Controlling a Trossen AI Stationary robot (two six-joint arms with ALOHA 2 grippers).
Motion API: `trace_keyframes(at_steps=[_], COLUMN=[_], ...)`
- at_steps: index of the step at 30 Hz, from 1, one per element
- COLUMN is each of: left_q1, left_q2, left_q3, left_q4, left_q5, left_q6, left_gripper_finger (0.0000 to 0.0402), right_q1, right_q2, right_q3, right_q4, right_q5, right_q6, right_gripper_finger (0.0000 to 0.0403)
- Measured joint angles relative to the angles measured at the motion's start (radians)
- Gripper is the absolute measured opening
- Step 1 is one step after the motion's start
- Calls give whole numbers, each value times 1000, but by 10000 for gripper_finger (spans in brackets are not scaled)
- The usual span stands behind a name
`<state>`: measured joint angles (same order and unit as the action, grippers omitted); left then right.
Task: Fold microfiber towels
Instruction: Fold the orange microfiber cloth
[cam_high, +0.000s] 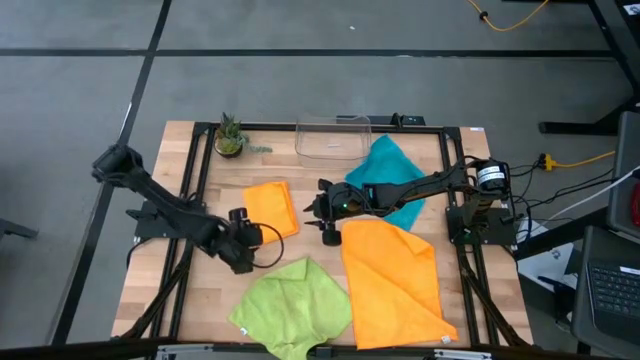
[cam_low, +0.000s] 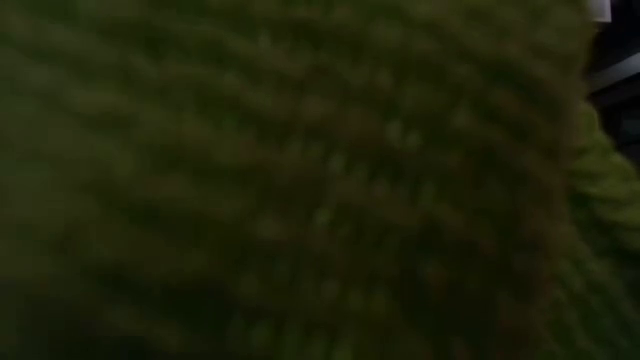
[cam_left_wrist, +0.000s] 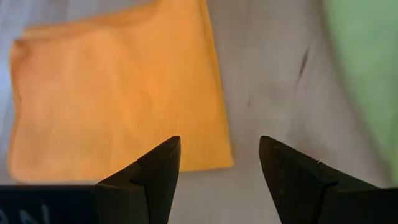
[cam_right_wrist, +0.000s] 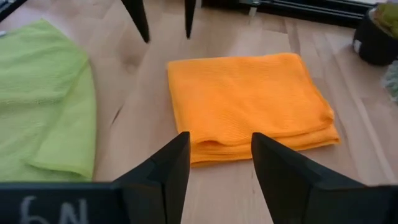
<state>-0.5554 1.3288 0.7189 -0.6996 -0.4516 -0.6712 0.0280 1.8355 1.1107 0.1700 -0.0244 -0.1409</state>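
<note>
While the lime green towel (cam_high: 293, 305) lies crumpled at the table's near edge beside a large spread orange towel (cam_high: 393, 280), both arms reach inward over the wooden table (cam_high: 200, 290). The left gripper (cam_high: 262, 234) hovers with fingers spread and empty, just beside a small folded orange towel (cam_high: 271, 207) at the middle. The right gripper (cam_high: 316, 208), its arm stretched low across the teal towel (cam_high: 388, 178), faces that folded towel from the other side, fingers apart, holding nothing. Farther back stand a clear bin (cam_high: 333, 136) and a potted plant (cam_high: 230, 136).
</note>
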Motion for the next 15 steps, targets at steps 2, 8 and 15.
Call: trace_keyframes(at_steps=[2, 8, 15], left_q1=[-2, -1, -1], left_q2=[42, 141, 170], left_q3=[0, 0, 0], left_q4=[3, 16, 78], left_q5=[1, 1, -1], left_q6=[0, -4, -9], left_gripper_finger=[213, 213, 213], right_q1=[0, 1, 2], right_q2=[0, 25, 80], right_q3=[0, 0, 2], right_q4=[6, 30, 73], right_q5=[-15, -32, -75], right_q6=[1, 10, 26], right_gripper_finger=[174, 174, 207])
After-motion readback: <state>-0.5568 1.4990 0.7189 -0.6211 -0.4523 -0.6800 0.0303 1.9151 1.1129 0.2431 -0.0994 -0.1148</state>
